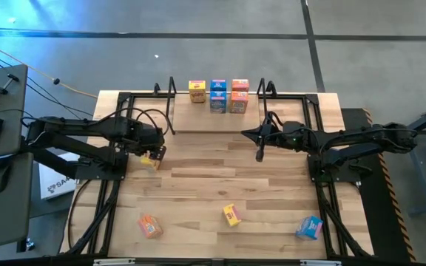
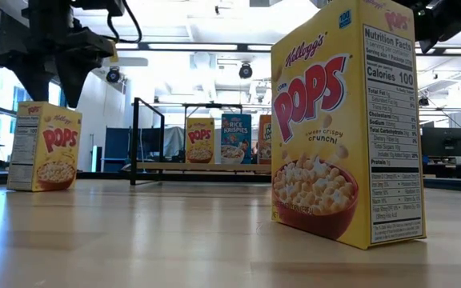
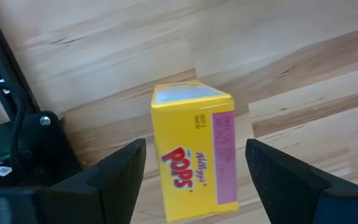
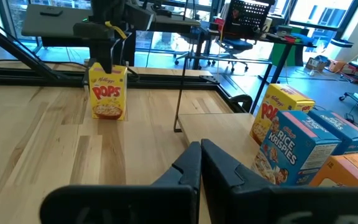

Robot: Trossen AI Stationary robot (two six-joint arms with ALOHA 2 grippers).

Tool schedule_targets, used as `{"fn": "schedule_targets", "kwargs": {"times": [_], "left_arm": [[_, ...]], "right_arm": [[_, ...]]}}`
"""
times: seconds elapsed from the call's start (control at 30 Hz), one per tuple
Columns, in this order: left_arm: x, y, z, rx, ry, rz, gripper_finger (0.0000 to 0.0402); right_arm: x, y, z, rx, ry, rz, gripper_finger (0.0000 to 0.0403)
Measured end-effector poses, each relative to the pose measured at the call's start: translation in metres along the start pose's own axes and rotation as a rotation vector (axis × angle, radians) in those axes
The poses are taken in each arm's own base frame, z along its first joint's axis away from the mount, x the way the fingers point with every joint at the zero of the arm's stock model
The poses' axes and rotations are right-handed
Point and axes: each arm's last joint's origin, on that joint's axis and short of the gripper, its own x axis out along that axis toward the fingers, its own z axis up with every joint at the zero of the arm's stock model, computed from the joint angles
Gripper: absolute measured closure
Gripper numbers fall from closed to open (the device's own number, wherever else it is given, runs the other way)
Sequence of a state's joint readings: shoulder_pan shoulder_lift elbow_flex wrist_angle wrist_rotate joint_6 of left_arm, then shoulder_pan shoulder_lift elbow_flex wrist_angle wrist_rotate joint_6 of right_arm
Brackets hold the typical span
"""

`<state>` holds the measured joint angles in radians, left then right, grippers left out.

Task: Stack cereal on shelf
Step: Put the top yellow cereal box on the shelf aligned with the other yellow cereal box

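Observation:
A yellow cereal box [image 3: 194, 149] stands upright on the tabletop at the left, also in the low view [image 2: 45, 146] and the right wrist view [image 4: 107, 93]. My left gripper [image 3: 196, 146] points down over it, open, one finger on each side of the box's top with a gap on both sides. The shelf [image 1: 213, 122] stands at the far edge and carries several cereal boxes [image 1: 218, 94] on its plank. My right gripper [image 1: 259, 154] hovers shut near the shelf's right end, touching nothing.
Three more cereal boxes rest near the table's front edge: orange [image 1: 150, 226], yellow [image 1: 231, 215] and blue [image 1: 310, 227]. The shelf's black wire loops [image 1: 170, 87] rise at both ends. Bare tabletop lies between the shelf and the near boxes.

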<state>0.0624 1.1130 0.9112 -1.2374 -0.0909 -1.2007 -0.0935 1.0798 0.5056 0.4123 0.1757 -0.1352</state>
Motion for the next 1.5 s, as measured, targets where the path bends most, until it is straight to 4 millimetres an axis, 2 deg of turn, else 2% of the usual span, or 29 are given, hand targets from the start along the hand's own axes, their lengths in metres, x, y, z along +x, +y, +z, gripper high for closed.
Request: {"fn": "schedule_targets", "kwargs": {"times": [0.73, 1.03, 1.23, 1.37, 1.5], "left_arm": [[0.011, -0.012, -0.007, 0.044, -0.012, 0.073, 0.0134], [0.011, -0.012, -0.008, 0.074, -0.025, 0.077, 0.0181], [0.011, -0.013, -0.010, 0.093, -0.023, 0.072, 0.0190], [0.005, -0.014, -0.010, 0.153, -0.026, 0.053, 0.0190], [-0.012, -0.021, -0.005, 0.293, -0.051, -0.005, 0.0190]], "right_arm": [[0.000, 0.000, 0.000, 0.000, 0.002, 0.004, 0.0403], [0.000, 0.000, 0.000, 0.000, 0.003, 0.004, 0.0403], [0.000, 0.000, 0.000, 0.000, 0.003, 0.005, 0.0403], [0.000, 0.000, 0.000, -0.001, 0.002, 0.009, 0.0403], [0.000, 0.000, 0.000, -0.001, 0.002, 0.009, 0.0403]]}}
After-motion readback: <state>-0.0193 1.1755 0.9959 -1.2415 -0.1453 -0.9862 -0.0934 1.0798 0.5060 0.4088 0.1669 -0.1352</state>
